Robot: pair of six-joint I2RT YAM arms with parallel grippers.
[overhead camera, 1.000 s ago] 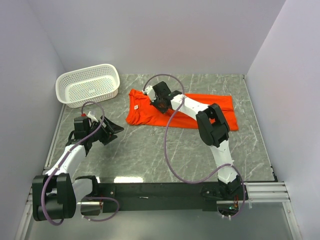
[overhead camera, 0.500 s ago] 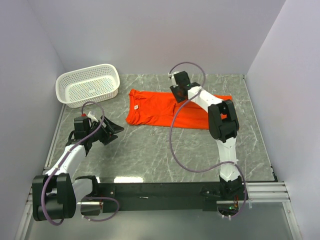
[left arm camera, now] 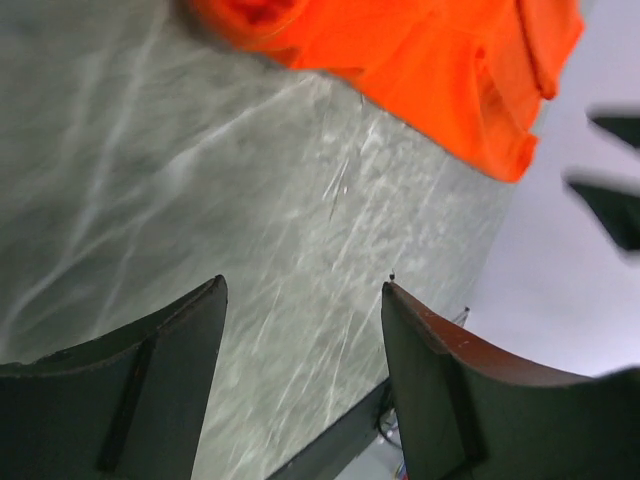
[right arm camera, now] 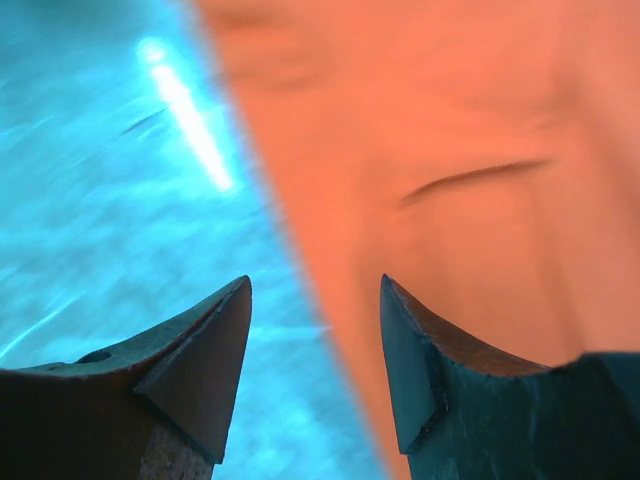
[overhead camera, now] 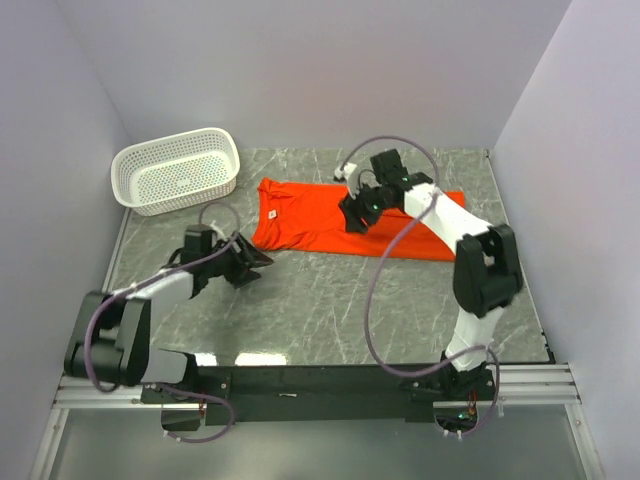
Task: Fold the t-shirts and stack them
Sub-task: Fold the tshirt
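The orange-red t-shirt (overhead camera: pixel 300 218) lies flat as a long strip across the back of the table, with its white neck label at the left end. My right gripper (overhead camera: pixel 353 214) hangs open over the shirt's middle. In the right wrist view an edge of the t-shirt (right arm camera: pixel 470 150) runs between the open fingers of the right gripper (right arm camera: pixel 315 285), which hold nothing. My left gripper (overhead camera: pixel 257 265) sits low on the table just short of the shirt's near left corner. It is open and empty (left arm camera: pixel 304 290), with the t-shirt (left arm camera: pixel 430 55) ahead of it.
A white perforated basket (overhead camera: pixel 178 170) stands at the back left corner. Grey walls close the table on three sides. The right arm's purple cable (overhead camera: pixel 375 290) loops over the marble top in front of the shirt.
The right gripper opened and rose from the shirt, shifting a little to the right. The left arm slid right, toward the shirt's near left corner.
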